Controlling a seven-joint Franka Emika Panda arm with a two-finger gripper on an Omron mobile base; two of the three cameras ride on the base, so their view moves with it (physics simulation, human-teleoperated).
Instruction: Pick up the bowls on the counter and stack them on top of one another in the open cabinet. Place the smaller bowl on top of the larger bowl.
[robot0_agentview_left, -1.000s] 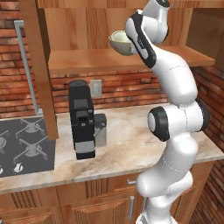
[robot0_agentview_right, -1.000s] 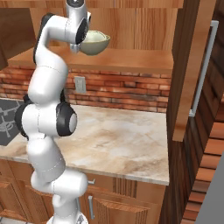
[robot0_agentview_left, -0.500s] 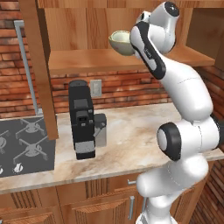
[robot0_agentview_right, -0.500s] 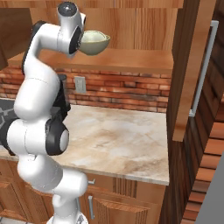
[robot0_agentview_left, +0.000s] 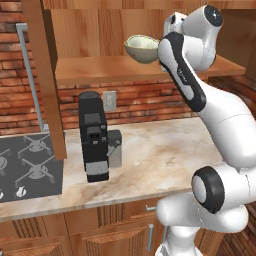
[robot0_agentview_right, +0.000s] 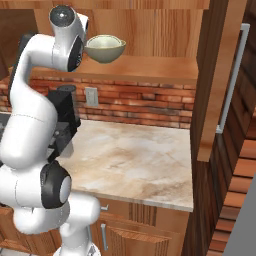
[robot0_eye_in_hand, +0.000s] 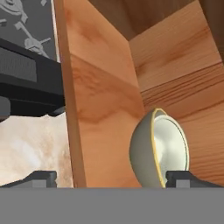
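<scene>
An olive-tan bowl (robot0_agentview_left: 141, 48) with a cream inside stands upright on the shelf of the open cabinet (robot0_agentview_left: 100, 69), also seen as the bowl (robot0_agentview_right: 105, 48) from the right. I cannot tell whether a second bowl lies inside it. In the hand view the bowl (robot0_eye_in_hand: 159, 148) lies just past my gripper (robot0_eye_in_hand: 116, 178), nearer the right fingertip (robot0_eye_in_hand: 188, 178). The gripper is open, its tips set wide apart and holding nothing. In both base views my hand hovers close beside the bowl at shelf height, fingers hidden by the arm. The marbled counter (robot0_agentview_left: 160, 155) carries no bowl.
A black coffee machine (robot0_agentview_left: 93, 135) stands on the counter under the shelf. The stove top (robot0_agentview_left: 25, 165) lies to the left. The open cabinet doors (robot0_agentview_left: 45, 75) (robot0_agentview_right: 212, 75) with steel bar handles (robot0_agentview_right: 232, 80) jut out on both sides. Brick wall behind.
The arm's elbow has swung outward and down, and its upper links have shifted, while the hand stays by the shelf. The bowl has not moved.
</scene>
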